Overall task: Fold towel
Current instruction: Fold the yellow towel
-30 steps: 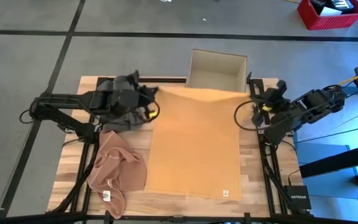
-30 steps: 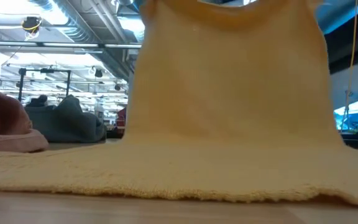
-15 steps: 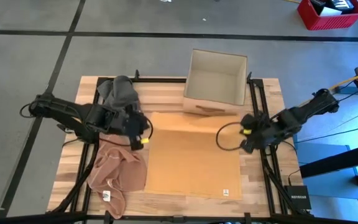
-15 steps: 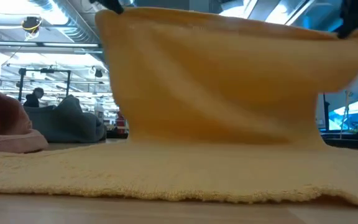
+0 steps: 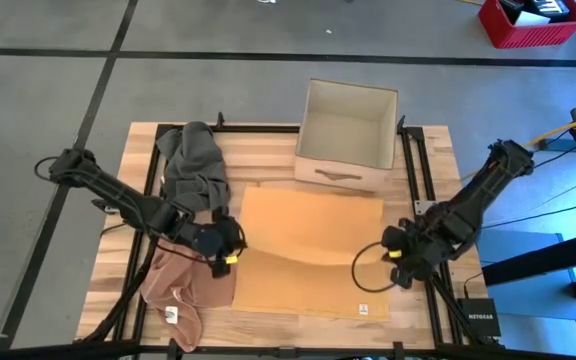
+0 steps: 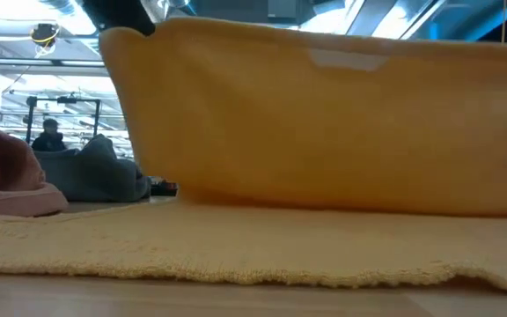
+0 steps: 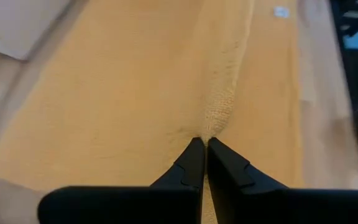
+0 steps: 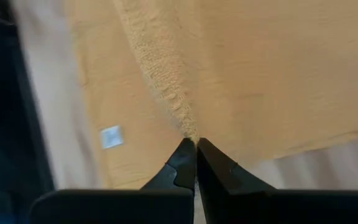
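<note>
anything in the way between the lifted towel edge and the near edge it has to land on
Nothing visible. Both tools, left tool and right tool, hold the yellow towel edge up; the flat part ahead is bare. The pink cloth lies beside it.

Even, bright overhead light; soft shadows; blurred near foreground in low view.

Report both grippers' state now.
Left gripper: shut on the yellow towel edge.
Right gripper: shut on the yellow towel edge.
</note>
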`<state>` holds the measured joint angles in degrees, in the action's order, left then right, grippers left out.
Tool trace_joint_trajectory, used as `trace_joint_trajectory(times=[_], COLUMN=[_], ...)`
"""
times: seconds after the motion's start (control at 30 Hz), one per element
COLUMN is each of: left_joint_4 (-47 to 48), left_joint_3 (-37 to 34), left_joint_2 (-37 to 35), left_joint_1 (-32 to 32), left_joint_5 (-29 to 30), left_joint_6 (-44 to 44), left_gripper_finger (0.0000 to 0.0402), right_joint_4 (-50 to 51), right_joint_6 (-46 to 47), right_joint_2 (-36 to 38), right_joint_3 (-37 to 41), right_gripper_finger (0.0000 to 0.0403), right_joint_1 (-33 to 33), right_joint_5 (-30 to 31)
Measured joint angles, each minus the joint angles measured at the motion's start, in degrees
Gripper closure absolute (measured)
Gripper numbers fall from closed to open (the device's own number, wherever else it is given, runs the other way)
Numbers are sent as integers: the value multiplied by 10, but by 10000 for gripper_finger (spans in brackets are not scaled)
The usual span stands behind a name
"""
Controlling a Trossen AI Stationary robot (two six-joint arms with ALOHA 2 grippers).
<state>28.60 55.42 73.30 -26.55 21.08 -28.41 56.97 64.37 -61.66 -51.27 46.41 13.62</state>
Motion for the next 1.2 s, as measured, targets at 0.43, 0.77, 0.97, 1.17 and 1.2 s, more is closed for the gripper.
trace_joint_trajectory(times=[0.43, 0.77, 0.97, 1.17, 1.2], left_joint_4=[-34, -69, -87, -113, -118], left_joint_3=[-14, -14, -14, -14, -14], left_joint_2=[50, 114, 156, 207, 215], left_joint_1=[-53, -70, -84, -84, -84], left_joint_5=[-34, -78, -93, -105, -117], left_joint_6=[-96, -108, -120, -131, -134], left_gripper_finger=[396, 392, 396, 397, 397], right_joint_4=[-115, -126, -143, -146, -153], right_joint_6=[63, 53, 45, 42, 42], right_joint_2=[-46, -134, -160, -197, -203], right_joint_3=[-5, -5, -5, -4, -4], right_gripper_finger=[393, 393, 393, 393, 393], right_joint_1=[99, 107, 107, 107, 107], right_joint_5=[6, -17, -32, -34, -36])
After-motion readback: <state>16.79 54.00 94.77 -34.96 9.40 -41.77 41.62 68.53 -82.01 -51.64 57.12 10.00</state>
